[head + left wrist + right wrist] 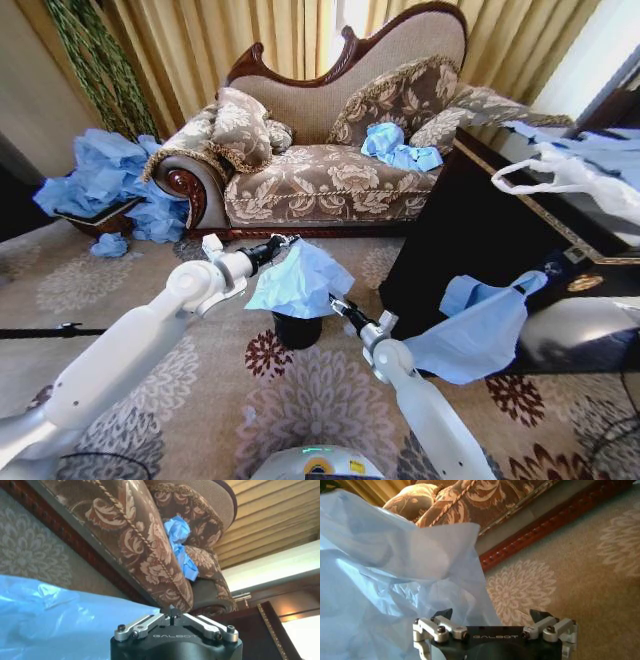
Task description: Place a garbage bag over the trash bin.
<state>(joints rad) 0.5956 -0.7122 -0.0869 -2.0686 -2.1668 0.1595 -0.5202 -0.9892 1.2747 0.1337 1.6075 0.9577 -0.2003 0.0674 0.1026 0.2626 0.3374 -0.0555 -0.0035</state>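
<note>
Light-blue plastic, the garbage bag (300,280) hangs mid-frame over the black trash bin (297,330) on floral carpet (300,400), pinched by the closed left gripper (283,243). The right gripper (338,305), lower centre, gapes wide beside it. An ornate sofa (330,170) fills the upper centre.

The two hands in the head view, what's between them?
In the head view, the garbage bag spans from the left hand to the right hand, draped over the trash bin.
</note>
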